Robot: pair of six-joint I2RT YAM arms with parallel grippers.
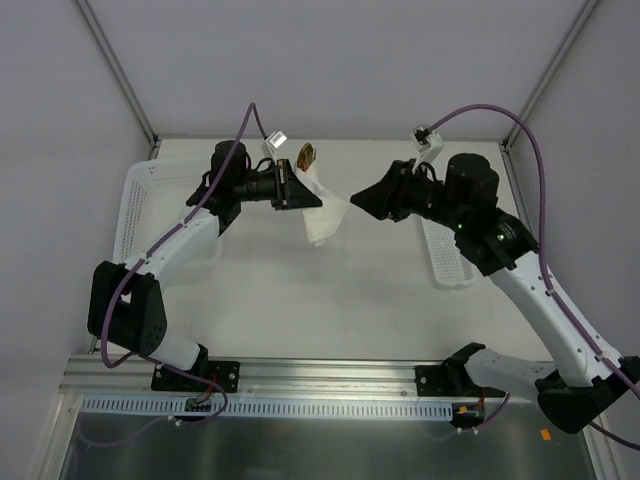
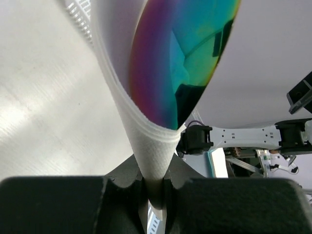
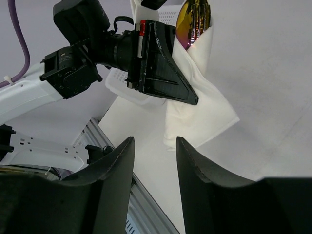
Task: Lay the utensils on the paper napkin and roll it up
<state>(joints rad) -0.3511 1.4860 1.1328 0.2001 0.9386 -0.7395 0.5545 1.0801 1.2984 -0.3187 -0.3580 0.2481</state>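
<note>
From above, the left gripper is pinching the paper napkin upright, with the spoon poking out on top. Its wrist view is showing fingers clenching the folds so nothing slips. The right wrist view is showing the right gripper parted, empty and facing the napkin's loose corner.

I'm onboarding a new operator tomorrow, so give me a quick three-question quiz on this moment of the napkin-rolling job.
1. True or false: the right gripper is clamped on the paper napkin.
2. What pokes out of the napkin's top? A) spoon bowl B) knife blade C) nothing
3. Fill in: the napkin is pinched by the ___ gripper.
Key: 1 false, its jaws stand open and apart from the napkin; 2 A; 3 left gripper.
</note>
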